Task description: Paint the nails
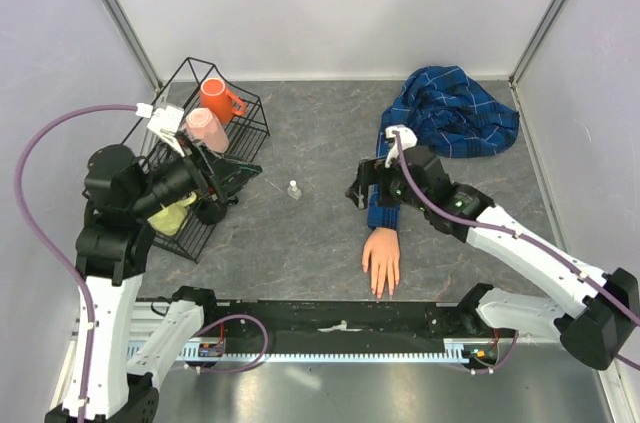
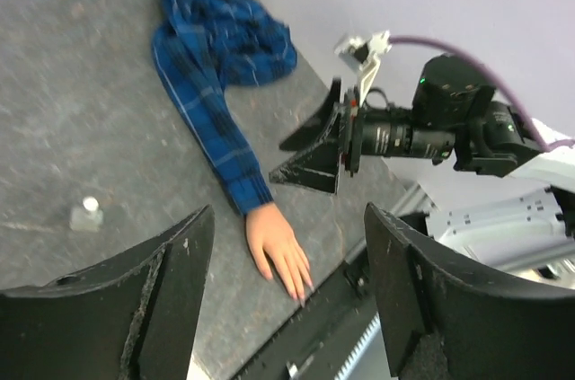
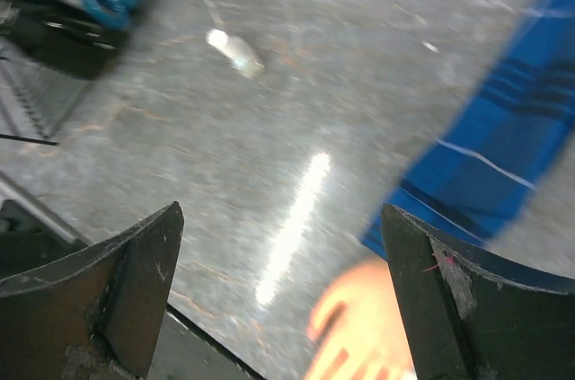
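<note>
A pale peach mannequin hand [image 1: 381,258] lies palm down near the table's front edge, fingers toward the arm bases, its blue plaid sleeve [image 1: 452,111] running to the back right. Its tiny nails [image 2: 304,287] show at the fingertips. A small clear white-capped bottle [image 1: 294,189] stands on the table left of the hand. My left gripper [image 1: 222,195] is open and empty by the wire rack. My right gripper [image 1: 362,193] is open and empty, above the sleeve cuff. The hand [image 3: 377,331] is blurred in the right wrist view, the bottle [image 3: 234,50] beyond it.
A black wire rack [image 1: 205,148] at the back left holds an orange mug [image 1: 219,99] and a pink cup [image 1: 205,128]. A black rail [image 1: 330,321] runs along the front edge. Grey walls enclose the table.
</note>
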`<action>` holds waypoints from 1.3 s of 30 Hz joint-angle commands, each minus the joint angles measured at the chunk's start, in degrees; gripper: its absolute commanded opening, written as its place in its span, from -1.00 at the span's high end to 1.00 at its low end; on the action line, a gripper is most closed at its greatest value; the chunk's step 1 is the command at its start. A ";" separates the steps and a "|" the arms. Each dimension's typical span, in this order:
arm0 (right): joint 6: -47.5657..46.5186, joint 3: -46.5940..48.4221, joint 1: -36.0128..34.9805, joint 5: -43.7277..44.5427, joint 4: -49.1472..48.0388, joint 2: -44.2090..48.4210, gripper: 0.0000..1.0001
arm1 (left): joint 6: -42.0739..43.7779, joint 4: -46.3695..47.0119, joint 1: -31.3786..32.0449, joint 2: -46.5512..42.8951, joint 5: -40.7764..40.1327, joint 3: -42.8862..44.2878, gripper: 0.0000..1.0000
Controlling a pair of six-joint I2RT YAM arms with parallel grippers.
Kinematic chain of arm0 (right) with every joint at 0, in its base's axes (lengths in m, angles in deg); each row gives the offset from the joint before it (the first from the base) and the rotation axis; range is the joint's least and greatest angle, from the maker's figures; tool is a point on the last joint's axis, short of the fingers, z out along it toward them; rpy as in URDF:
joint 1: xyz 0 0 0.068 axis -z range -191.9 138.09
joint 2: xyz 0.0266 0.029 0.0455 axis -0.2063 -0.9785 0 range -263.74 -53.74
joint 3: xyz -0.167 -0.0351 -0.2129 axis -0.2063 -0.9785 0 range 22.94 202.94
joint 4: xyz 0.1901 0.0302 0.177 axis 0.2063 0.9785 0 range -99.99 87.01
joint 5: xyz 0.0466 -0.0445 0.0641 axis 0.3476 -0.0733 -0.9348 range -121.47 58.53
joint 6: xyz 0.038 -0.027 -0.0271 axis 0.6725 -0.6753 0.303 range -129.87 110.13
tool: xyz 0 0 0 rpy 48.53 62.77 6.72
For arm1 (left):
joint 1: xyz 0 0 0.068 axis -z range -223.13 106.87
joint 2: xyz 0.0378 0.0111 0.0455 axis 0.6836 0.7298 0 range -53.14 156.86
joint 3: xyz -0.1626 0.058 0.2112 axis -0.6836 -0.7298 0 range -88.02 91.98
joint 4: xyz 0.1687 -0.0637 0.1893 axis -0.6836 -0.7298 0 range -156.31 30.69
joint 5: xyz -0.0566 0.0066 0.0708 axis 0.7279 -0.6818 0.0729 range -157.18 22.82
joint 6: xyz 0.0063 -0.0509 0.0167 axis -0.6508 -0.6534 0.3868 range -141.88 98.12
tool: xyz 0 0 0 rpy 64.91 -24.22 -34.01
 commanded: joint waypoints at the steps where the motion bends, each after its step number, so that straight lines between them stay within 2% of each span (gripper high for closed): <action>1: 1.45 -2.64 -4.39 2.30 -13.62 -2.49 -0.96 | 2.60 -3.49 2.54 1.40 1.88 -3.69 -0.51; 3: 0.93 -6.24 -6.15 3.53 -16.88 -3.11 -0.96 | 3.14 -4.28 4.83 1.40 -3.39 -5.80 -0.52; 6: -0.83 -12.04 -7.56 3.80 -25.83 -3.46 -0.96 | 3.84 -4.98 12.20 2.45 -12.96 -9.49 -0.49; 7: -1.44 -13.36 -8.00 3.97 -30.21 -3.47 -0.96 | 3.93 -5.16 16.40 2.63 -16.21 -10.19 -0.45; 8: -1.54 -16.07 -7.92 3.89 -32.52 -3.64 -0.96 | 3.93 -5.08 18.36 3.33 -22.16 -11.59 -0.42; 10: -1.98 -17.85 -8.09 3.36 -37.00 -3.82 -0.96 | 3.67 -4.55 22.92 4.21 -26.50 -12.83 -0.36; 11: -1.98 -18.29 -8.18 3.88 -37.02 -3.99 -0.96 | 3.67 -4.29 24.34 5.08 -31.13 -13.71 -0.29; 13: -1.98 -18.47 -8.27 6.08 -35.72 -3.03 -0.96 | 3.93 -3.50 28.98 7.46 -36.43 -14.68 -0.26; 14: -1.98 -18.99 -8.27 6.61 -35.18 -2.24 -0.96 | 4.11 -3.23 30.58 8.42 -42.11 -15.29 -0.23; 16: -1.98 -19.52 -8.27 8.63 -33.34 1.09 -0.96 | 4.81 -2.70 33.82 12.29 -46.45 -15.56 -0.22; 19: -1.89 -19.61 -8.27 10.30 -29.21 5.75 -0.96 | 6.21 -0.86 34.55 18.26 -49.63 -15.65 -0.22; 23: -1.45 -19.96 -8.27 12.58 -24.38 12.34 -0.96 | 8.59 1.60 34.55 26.00 -56.65 -15.30 -0.36; 25: -1.27 -20.31 -8.27 13.98 -22.96 16.21 -0.96 | 9.03 2.66 34.55 30.03 -57.37 -14.08 -0.36; 28: -1.27 -20.58 -8.18 14.78 -19.80 19.99 -0.96 | 9.29 5.91 34.46 33.73 -58.51 -13.37 -0.24; 34: -1.71 -20.49 -8.27 15.31 -15.58 23.25 -0.96 | 9.82 8.36 34.02 41.56 -61.06 -9.50 -0.17; 39: -2.77 -20.75 -8.27 16.01 -12.86 25.18 -0.96 | 10.26 9.34 31.39 46.74 -59.40 -7.48 -0.04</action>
